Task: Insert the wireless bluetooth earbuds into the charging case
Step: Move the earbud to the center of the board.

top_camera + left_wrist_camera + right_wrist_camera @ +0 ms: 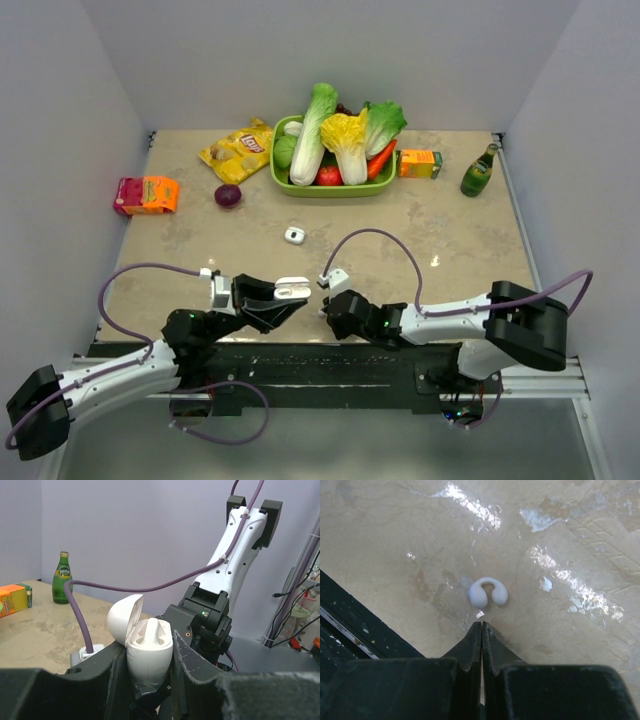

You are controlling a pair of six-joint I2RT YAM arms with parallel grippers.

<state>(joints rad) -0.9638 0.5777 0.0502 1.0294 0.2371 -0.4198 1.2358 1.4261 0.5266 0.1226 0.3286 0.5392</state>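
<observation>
risk at left gripper (147,664) — clamped on the charging case (150,652) low on its rounded shell, lid (124,617) hinged open: possible slip or tilt under insertion pressure. risk at right gripper (481,626) — fingers pressed together, nothing between them: advancing in this state would push the glossy earbud (479,595) across the smooth table (395,540) rather than capture it; reopen before approach. position: earbud flat on the table, just beyond the closed fingertips, not touching, arch pointing away, both lobes toward the tips. case held near, off to its left. small white item (294,235) farther out on the table, well apart, too small to identify.
</observation>
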